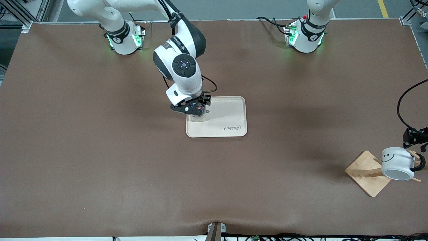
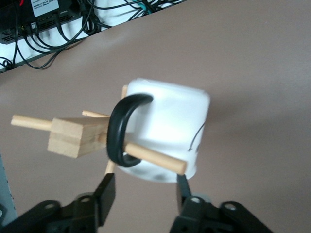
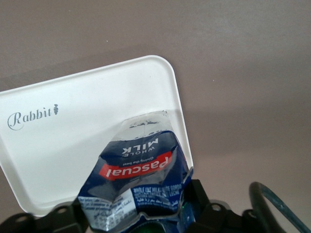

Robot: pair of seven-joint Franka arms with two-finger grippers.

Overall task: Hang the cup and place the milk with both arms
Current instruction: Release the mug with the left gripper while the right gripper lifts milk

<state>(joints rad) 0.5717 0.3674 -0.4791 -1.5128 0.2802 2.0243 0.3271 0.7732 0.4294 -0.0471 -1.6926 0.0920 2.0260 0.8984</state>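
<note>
The cup (image 1: 397, 163), a white mug with a black smiley, hangs by its black handle (image 2: 119, 128) on a peg (image 2: 158, 159) of the wooden rack (image 1: 365, 172) at the left arm's end of the table. My left gripper (image 1: 415, 142) is open beside the handle, its fingers (image 2: 104, 193) clear of the cup (image 2: 167, 124). My right gripper (image 1: 192, 109) is closing on the milk (image 3: 138, 182), a crumpled dark-blue carton with a red label. The carton is upright over the corner of the white tray (image 1: 230, 115); only its pale lower part (image 1: 196, 116) shows in the front view.
The white tray (image 3: 63, 145) lies at the table's middle and bears a "Rabbit" mark. A black cable (image 1: 403, 103) loops above the table near the left gripper. Cables and equipment (image 2: 48, 19) lie past the table edge near the rack.
</note>
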